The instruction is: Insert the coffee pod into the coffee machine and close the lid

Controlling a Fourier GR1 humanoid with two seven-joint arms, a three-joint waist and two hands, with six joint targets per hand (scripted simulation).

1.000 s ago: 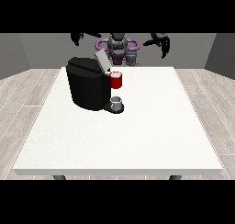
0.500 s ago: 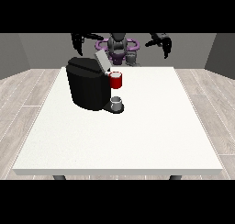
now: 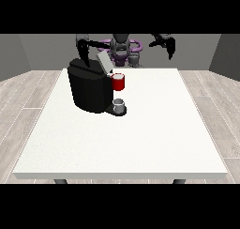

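Pod: a small grey thing (image 3: 119, 102) stands on the machine's base at its front; whether it is the coffee pod cannot be told.
Coffee machine (image 3: 90, 88): black, upright on the far left part of the table, its front turned toward the view's right.
Lid (image 3: 104, 62): grey flap tilted up at the machine's top.
Red thing at the machine (image 3: 118, 82): sits at the front, right above the grey thing.
Hand at the view's left (image 3: 85, 49): black, hanging just above the machine's top, behind the lid; finger state cannot be told.
Hand at the view's right (image 3: 167, 44): raised beyond the table's far edge, well apart from the machine; finger state cannot be told.
Table (image 3: 140, 139): large, white.
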